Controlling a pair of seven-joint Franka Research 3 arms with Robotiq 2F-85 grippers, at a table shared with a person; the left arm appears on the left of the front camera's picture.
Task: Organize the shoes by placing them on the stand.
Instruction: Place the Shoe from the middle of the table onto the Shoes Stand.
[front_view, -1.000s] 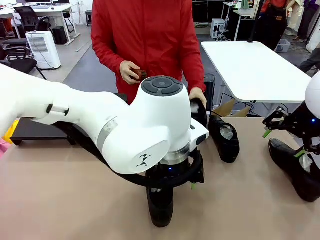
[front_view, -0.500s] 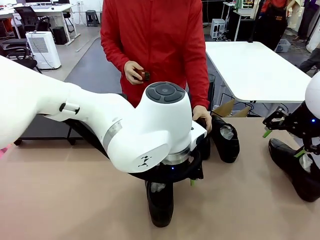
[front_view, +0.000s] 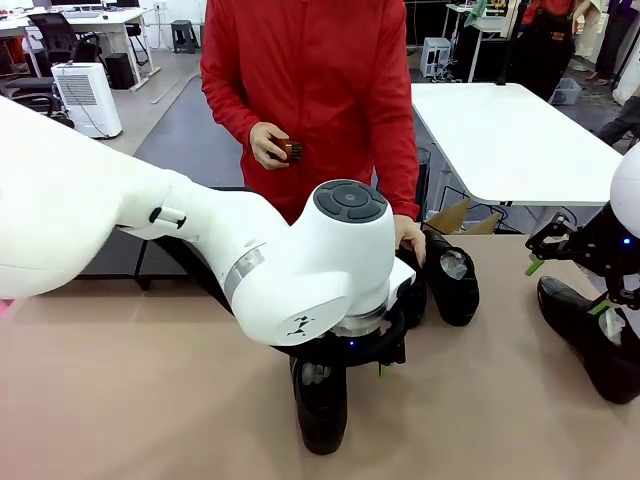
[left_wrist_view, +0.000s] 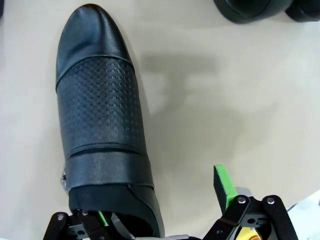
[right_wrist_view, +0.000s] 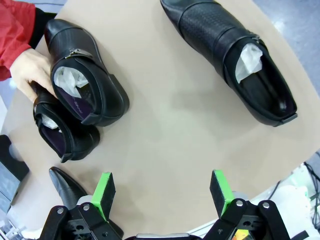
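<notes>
A glossy black shoe (front_view: 322, 405) lies near the table's front edge under my left gripper (front_view: 345, 368). In the left wrist view this shoe (left_wrist_view: 100, 125) runs up the picture, its heel over one finger, while the other green pad (left_wrist_view: 223, 184) stands clear beside it. That left gripper (left_wrist_view: 162, 205) is open. Two shoes (right_wrist_view: 85, 75) lie side by side, a person's hand (right_wrist_view: 27, 72) on them. At the right, another shoe (front_view: 590, 335) lies below my right gripper (front_view: 590, 270), which is open (right_wrist_view: 161, 192) and holds nothing. The black stand (front_view: 120, 262) shows behind my left arm.
The person in red stands at the far edge holding a small brown brush (front_view: 290, 150). A white table (front_view: 510, 140) stands behind at the right. Bare tabletop (front_view: 130, 380) spreads at the left and between the shoes. Another shoe's toe (right_wrist_view: 65, 182) lies near my right gripper's finger.
My left arm has swung right, covering more of the stand. The person's hand has lowered a shoe beside the one at the far middle. My right gripper has not moved.
</notes>
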